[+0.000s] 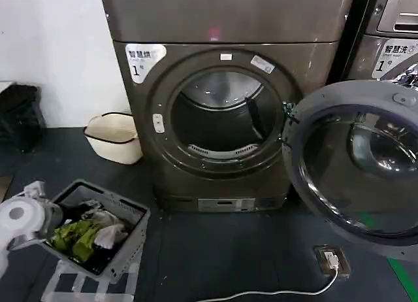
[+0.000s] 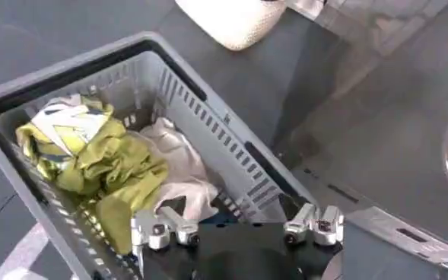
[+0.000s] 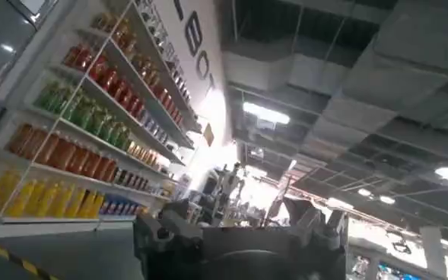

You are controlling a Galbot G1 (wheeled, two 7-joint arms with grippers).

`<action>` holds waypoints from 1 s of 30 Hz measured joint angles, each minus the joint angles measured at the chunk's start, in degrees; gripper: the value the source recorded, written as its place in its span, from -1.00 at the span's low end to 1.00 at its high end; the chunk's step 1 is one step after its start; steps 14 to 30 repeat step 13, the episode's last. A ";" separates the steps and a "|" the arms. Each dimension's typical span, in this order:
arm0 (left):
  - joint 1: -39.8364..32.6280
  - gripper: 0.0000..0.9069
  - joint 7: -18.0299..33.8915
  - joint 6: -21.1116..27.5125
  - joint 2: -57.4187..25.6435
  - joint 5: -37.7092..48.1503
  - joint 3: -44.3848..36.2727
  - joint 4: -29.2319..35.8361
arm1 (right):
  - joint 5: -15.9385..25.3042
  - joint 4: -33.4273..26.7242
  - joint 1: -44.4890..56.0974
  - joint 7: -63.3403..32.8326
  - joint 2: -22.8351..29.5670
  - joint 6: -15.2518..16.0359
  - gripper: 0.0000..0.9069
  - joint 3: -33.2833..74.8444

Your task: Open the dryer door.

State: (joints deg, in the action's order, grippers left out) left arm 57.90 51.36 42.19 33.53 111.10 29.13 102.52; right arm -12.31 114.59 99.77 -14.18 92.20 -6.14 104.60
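The dryer door (image 1: 356, 168) stands swung wide open to the right of the dark bronze-grey dryer (image 1: 225, 27), its grey back face and tinted glass toward me. The round drum opening (image 1: 222, 116) is uncovered. My left gripper (image 1: 26, 214) hangs low at the left, beside a grey laundry basket (image 1: 124, 246). In the left wrist view the left gripper (image 2: 235, 213) is open over the basket wall (image 2: 208, 129), nothing between its fingers. The right gripper (image 3: 235, 217) points up at shelves and ceiling, its dark fingers apart and holding nothing.
Green and white clothes (image 1: 81, 236) fill the basket. A cream tub (image 1: 114, 137) sits left of the dryer, with a black bag (image 1: 19, 116) farther left. A lighter silver machine (image 1: 392, 47) stands behind the open door. A floor socket (image 1: 332, 259) with a white cable lies below the door.
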 joint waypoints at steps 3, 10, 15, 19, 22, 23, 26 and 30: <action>0.15 1.00 0.05 0.00 0.00 0.08 0.15 -0.02 | -0.02 -0.08 -0.04 0.00 0.00 0.00 1.00 0.08; 0.66 1.00 0.46 0.00 -0.22 0.14 0.34 -0.04 | -0.02 -0.23 -0.09 -0.01 0.00 -0.05 1.00 0.10; 0.78 1.00 0.45 0.00 -0.23 0.49 0.48 -0.10 | -0.01 -0.22 -0.16 0.00 0.00 -0.06 1.00 0.09; 0.78 1.00 0.45 0.00 -0.23 0.49 0.48 -0.10 | -0.01 -0.22 -0.16 0.00 0.00 -0.06 1.00 0.09; 0.78 1.00 0.45 0.00 -0.23 0.49 0.48 -0.10 | -0.01 -0.22 -0.16 0.00 0.00 -0.06 1.00 0.09; 0.78 1.00 0.45 0.00 -0.23 0.49 0.48 -0.10 | -0.01 -0.22 -0.16 0.00 0.00 -0.06 1.00 0.09; 0.78 1.00 0.45 0.00 -0.23 0.49 0.48 -0.10 | -0.01 -0.22 -0.16 0.00 0.00 -0.06 1.00 0.09; 0.78 1.00 0.45 0.00 -0.23 0.49 0.48 -0.10 | -0.01 -0.22 -0.16 0.00 0.00 -0.06 1.00 0.09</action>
